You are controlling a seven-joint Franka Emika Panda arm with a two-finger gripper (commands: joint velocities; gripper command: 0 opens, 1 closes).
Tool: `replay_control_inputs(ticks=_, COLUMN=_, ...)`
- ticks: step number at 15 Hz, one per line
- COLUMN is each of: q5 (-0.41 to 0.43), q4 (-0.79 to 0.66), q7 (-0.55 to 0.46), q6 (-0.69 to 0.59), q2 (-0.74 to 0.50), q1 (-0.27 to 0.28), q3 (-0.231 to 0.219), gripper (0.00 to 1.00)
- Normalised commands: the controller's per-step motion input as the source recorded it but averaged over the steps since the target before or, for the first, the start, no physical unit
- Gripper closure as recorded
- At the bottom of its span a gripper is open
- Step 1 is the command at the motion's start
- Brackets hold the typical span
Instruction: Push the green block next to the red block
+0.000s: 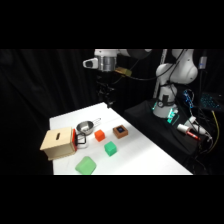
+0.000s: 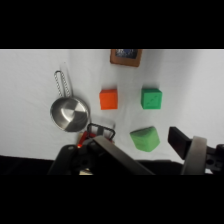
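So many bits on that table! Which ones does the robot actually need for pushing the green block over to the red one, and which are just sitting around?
Needed for the job:
green block
red block
gripper

Just lying about:
metal pan
wooden box
dark block with an orange rim
pale-green rounded piece

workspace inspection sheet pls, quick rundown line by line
surface: white table, bare toward its near right
job's things: green block and red block apart, a gap between them
clutter: pale green piece, metal pan, wooden box, dark block with an orange rim
grippers: gripper high over the table's far end, touching nothing
cables: loose wires by the arm base
surroundings: black curtain
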Motion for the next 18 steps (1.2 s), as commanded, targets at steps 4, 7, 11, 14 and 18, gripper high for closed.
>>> replay_control_inputs(ticks=4, q5=0.021, q4=0.01, q7=-0.03, q6=0.05, q2=0.06, q1=0.006, q3=0.026, gripper=0.00)
replay_control_inputs(ticks=7, q5=0.005, q4=0.03, q7=0.02, q6=0.20, q2=0.20, q1=0.064, q3=0.081, gripper=0.00)
replay_control_inputs(ticks=11, q5=-0.055, q4=0.04, q7=0.09, q6=0.20, q2=0.19, q1=0.115, q3=0.111, gripper=0.00)
replay_control_inputs(ticks=14, q5=-0.075, q4=0.08, q7=0.16, q6=0.19, q2=0.15, q1=0.128, q3=0.097, gripper=0.00)
replay_control_inputs(ticks=18, q5=-0.201, q4=0.12, q7=0.36, q6=0.24, q2=0.20, q1=0.123, q3=0.048, gripper=0.00)
